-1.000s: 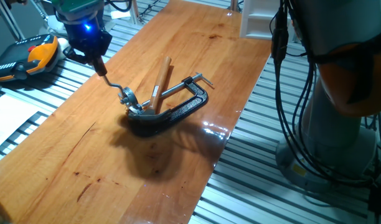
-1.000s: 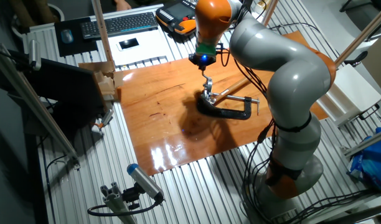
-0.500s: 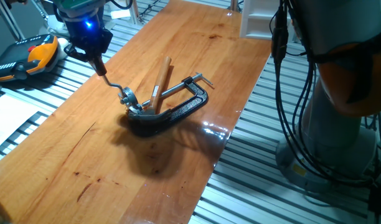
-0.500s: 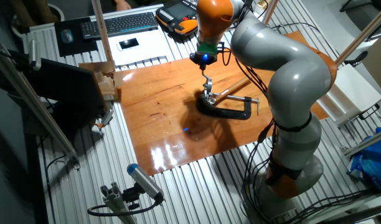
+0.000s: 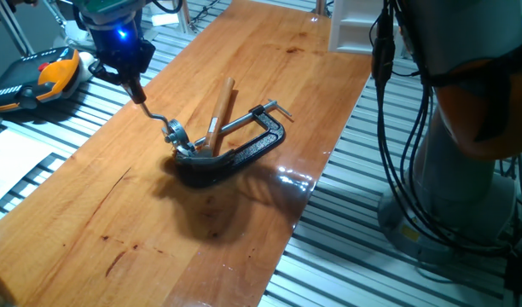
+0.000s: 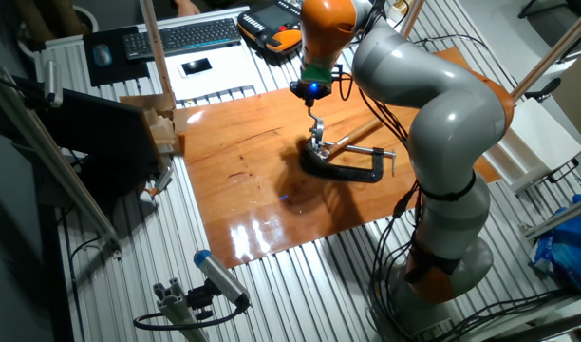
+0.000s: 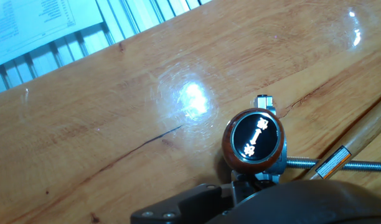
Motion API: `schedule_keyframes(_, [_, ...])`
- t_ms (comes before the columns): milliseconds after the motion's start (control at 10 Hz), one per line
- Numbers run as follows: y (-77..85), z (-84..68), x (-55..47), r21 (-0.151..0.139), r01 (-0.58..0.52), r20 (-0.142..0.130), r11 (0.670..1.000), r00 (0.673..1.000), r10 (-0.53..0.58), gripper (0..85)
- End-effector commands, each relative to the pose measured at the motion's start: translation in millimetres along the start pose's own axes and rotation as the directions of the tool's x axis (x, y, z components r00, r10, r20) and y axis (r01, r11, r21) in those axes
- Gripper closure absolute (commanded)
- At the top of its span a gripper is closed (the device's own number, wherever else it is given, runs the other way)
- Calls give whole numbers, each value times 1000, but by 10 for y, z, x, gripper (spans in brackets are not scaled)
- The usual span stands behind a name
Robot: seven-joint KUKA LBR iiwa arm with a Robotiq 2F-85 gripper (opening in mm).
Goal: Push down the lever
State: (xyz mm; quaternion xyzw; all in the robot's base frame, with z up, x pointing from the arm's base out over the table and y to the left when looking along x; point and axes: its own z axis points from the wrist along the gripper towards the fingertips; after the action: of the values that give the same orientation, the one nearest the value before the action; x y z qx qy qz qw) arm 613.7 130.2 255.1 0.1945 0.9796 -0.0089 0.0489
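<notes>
The lever (image 5: 159,118) is a thin bent silvery rod that rises from a small silver bracket (image 5: 177,136) to a dark reddish knob (image 5: 145,107). My gripper (image 5: 139,96) points down with its narrow fingers together, its tip right at the knob. In the other fixed view the gripper (image 6: 313,107) stands just above the lever (image 6: 317,128). The hand view looks straight down on the knob (image 7: 253,142), whose black top carries a white mark. My fingers show in part at the bottom edge there.
A black C-clamp (image 5: 252,147) lies by the bracket, with its screw bar (image 7: 340,165) pointing away. A wooden-handled hammer (image 5: 220,107) lies across it. The wooden table (image 5: 244,51) has a white box (image 5: 355,26) at its far end and an orange-black pendant (image 5: 48,77) beside it.
The gripper has hardly moved. The lever, clamp and hammer have not moved.
</notes>
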Motion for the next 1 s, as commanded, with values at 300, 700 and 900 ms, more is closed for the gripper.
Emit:
schedule_keyframes(300, [-1, 8, -3, 0, 11, 0, 1000, 1000, -11, 850])
schedule_keyframes(700, [-1, 8, -3, -32, 60, -52, 998, 997, -62, 850])
schedule_keyframes(900, [-1, 8, -3, -36, 83, -48, 996, 995, -84, 850])
